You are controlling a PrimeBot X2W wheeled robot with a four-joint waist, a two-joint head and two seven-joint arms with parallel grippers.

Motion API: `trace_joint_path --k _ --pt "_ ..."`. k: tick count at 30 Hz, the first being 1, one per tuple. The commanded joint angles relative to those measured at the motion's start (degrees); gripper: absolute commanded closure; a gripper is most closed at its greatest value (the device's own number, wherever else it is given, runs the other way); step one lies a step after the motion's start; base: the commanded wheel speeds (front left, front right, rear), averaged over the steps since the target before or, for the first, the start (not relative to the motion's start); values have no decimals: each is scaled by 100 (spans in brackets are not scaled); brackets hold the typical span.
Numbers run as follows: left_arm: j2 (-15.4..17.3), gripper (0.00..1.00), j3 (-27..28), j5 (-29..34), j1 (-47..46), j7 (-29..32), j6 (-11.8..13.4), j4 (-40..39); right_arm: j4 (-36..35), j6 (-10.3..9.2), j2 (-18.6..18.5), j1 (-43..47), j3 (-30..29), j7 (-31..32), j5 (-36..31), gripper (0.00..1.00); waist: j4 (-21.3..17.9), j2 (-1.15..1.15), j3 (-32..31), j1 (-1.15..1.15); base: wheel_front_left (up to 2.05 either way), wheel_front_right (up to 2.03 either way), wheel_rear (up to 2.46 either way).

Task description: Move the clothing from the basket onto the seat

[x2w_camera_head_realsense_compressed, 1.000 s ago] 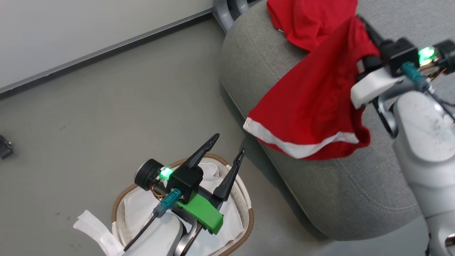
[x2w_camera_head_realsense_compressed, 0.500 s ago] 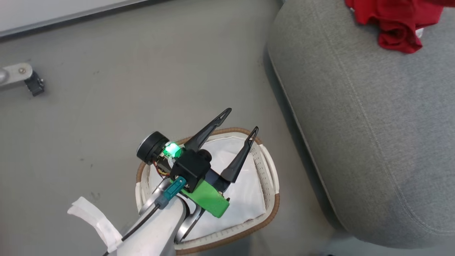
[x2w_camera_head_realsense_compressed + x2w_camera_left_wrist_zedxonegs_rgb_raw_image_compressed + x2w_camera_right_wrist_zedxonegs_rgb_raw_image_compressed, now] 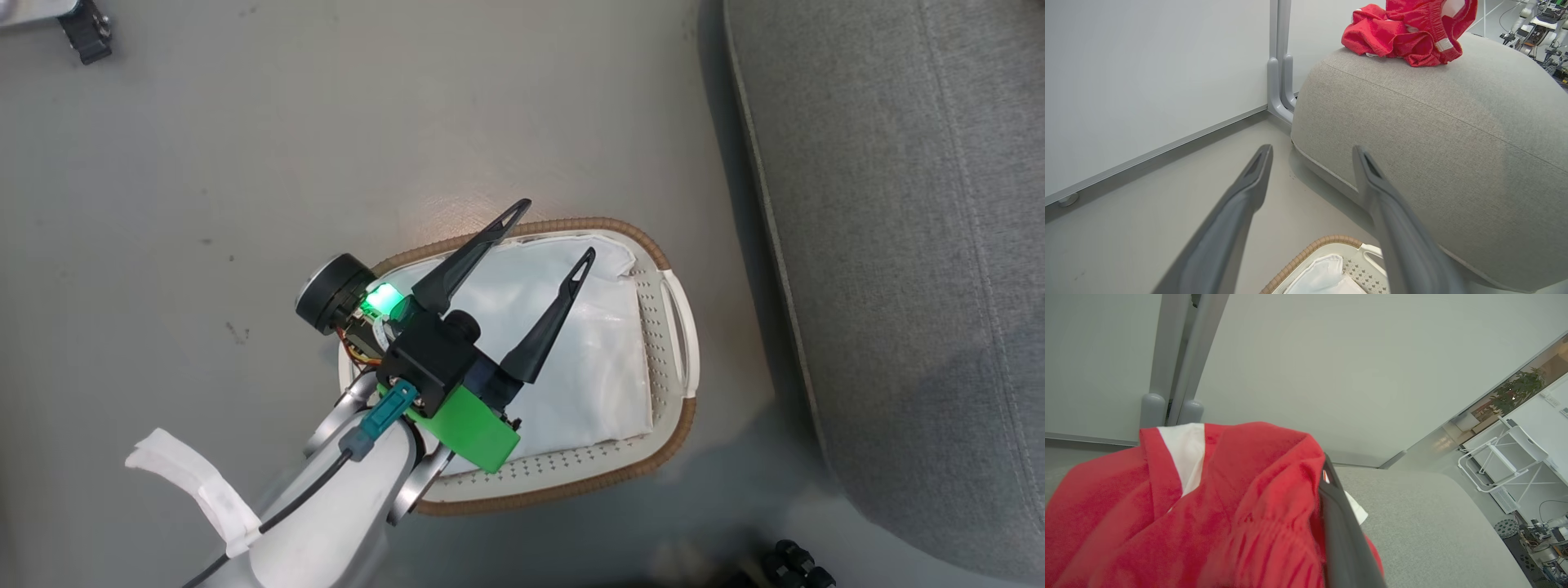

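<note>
Headcam dipped since a second ago: basket (image 3: 663, 359) now centred, our left fingers (image 3: 551, 317) wide open, empty, over it. Wrist views add clothing (image 3: 1400, 36) on seat (image 3: 1433, 134), 1 o'clock; right fingers (image 3: 1339, 522) against it, grip unclear.

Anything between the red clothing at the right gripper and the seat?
Nothing visible. The clothing is bunched against the right gripper's finger, just over the seat; the left wrist view shows it piled on the cushion top.
</note>
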Motion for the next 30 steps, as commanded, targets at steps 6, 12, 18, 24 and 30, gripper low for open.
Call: trace_joint_path --k 6,12,18,24,30 --pt "-34 0 32 -100 -107 4 -20 82 361 -10 270 451 -143 -266 -68 75 61 0 150 -1 0 0 0" --pt "-51 0 177 -260 -10 4 -20 166 402 -9 513 756 -1 -431 68 0 -107 0 -58 -1 0 0 0" --pt "-114 0 308 -364 178 4 -20 221 138 -9 808 1268 323 -523 271 0 -290 0 -430 -1 0 0 0" --pt "-200 0 536 -450 446 4 -21 343 -332 -9 997 2088 823 -549 618 0 -385 0 -1004 -1 0 0 0" --pt "-239 0 890 -494 857 4 -20 485 -802 -9 1106 2756 1203 -548 950 0 -437 0 -1615 -1 0 0 0"
